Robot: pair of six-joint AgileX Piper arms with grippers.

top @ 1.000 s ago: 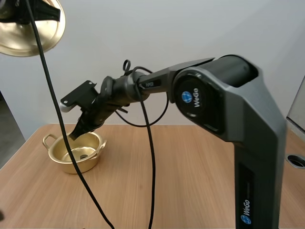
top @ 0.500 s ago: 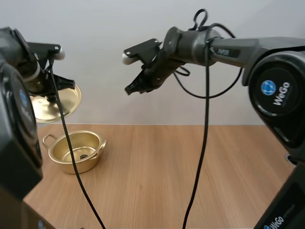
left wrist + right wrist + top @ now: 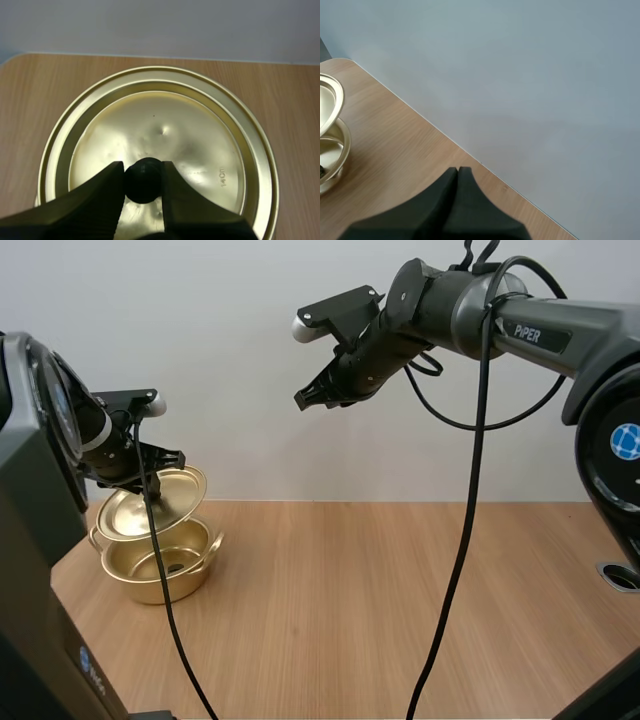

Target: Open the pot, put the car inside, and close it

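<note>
Pot, a shallow gold one with two loop handles, is sitting uncovered near the far left corner of the tabletop. Something small and dark is lying on its floor, too small to name. Its gold lid is hanging tilted just over the pot, leaning toward the left edge; whether its lower edge is touching the rim cannot be told. The left jaws are pinching the lid's round black knob between their tips and are carrying the lid by it. In the left wrist view the lid's top is facing the camera, showing raised rings, a few small dents and the stamped mark "14cm".

The right arm is reaching high above the middle of the tabletop, well apart from pot and lid, with "PiPER" printed in white along its dark casing. A round blue badge is showing on its elbow joint, its lettering unreadable. The right jaws are lying pressed together as one dark wedge, holding nothing.
</note>
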